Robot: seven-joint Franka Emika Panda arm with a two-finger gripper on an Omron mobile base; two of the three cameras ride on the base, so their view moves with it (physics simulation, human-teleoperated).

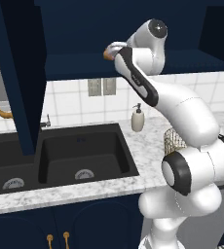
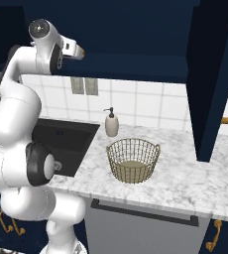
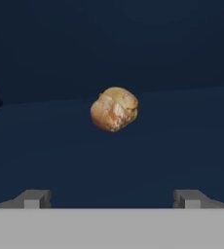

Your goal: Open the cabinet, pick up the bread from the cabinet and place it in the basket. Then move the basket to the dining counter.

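Bread [image 3: 114, 109] being approached inside the open cabinet [image 1: 133, 65].
Fingers [image 3: 33, 198] are being held spread wide and empty; they should be centred around the roll before being closed gently.

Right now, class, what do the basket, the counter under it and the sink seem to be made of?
Basket: thin metal wire, tan-gold, judging by its see-through mesh.
Counter: looks like polished marble, white with grey veining, though it could be an imitation.
Sink: matte black, perhaps composite or coated metal; no shine shows.
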